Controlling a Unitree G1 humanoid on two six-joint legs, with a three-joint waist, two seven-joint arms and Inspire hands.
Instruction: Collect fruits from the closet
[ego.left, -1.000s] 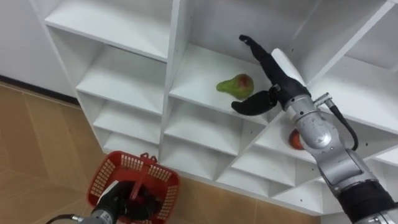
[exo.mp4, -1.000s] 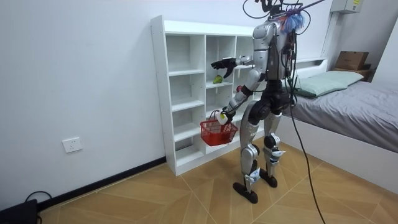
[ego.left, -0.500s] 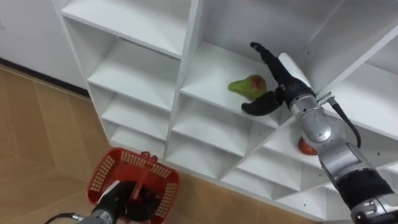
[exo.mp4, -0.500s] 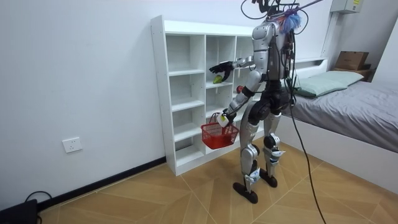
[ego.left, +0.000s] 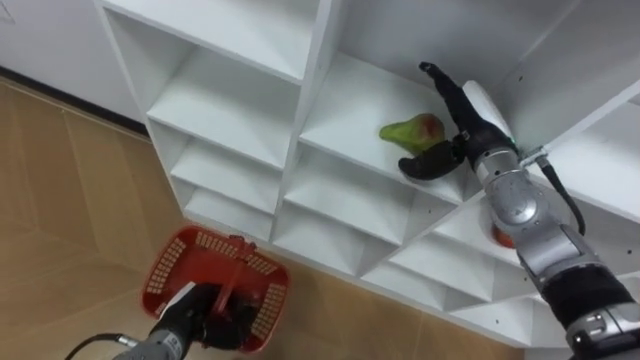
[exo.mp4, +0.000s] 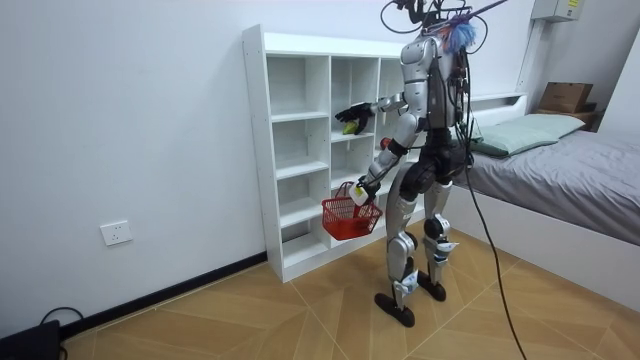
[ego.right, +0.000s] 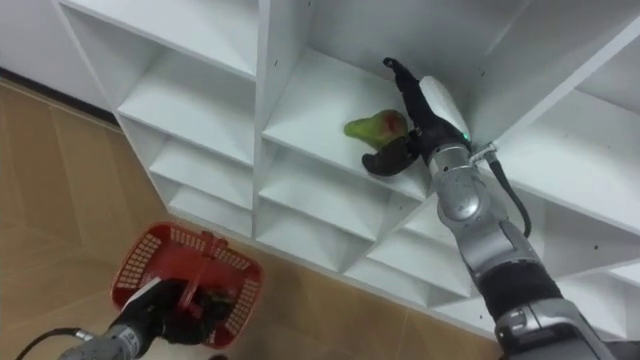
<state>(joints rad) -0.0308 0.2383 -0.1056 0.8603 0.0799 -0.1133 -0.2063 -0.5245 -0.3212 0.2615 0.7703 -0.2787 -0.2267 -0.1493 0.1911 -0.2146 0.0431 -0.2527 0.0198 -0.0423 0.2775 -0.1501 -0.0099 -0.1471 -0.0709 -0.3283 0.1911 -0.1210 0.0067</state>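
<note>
The robot stands upright on the wood floor (exo.mp4: 300, 310) facing the white closet (ego.left: 240, 120), with a bed (exo.mp4: 570, 160) behind it at the room view's right.

Its right hand (ego.left: 465, 130) is raised into an upper middle compartment, where a green pear (ego.left: 410, 131) with a red blush lies on the shelf. The fingers (ego.left: 440, 82) are spread wide: they stretch straight up past the pear's right side while the thumb (ego.left: 420, 165) hooks in below it, so the pear sits in the open gap. Nothing is gripped, and whether the hand touches the pear cannot be told.

A red fruit (ego.left: 500, 238) lies in a lower compartment to the right, mostly hidden behind the right forearm.

The left hand (ego.left: 200, 315) hangs low at the robot's left side, its fingers curled round the handle of a red basket (ego.left: 190, 265). The basket hangs in front of the closet's lower shelves, above the floor. What lies in it cannot be made out.
</note>
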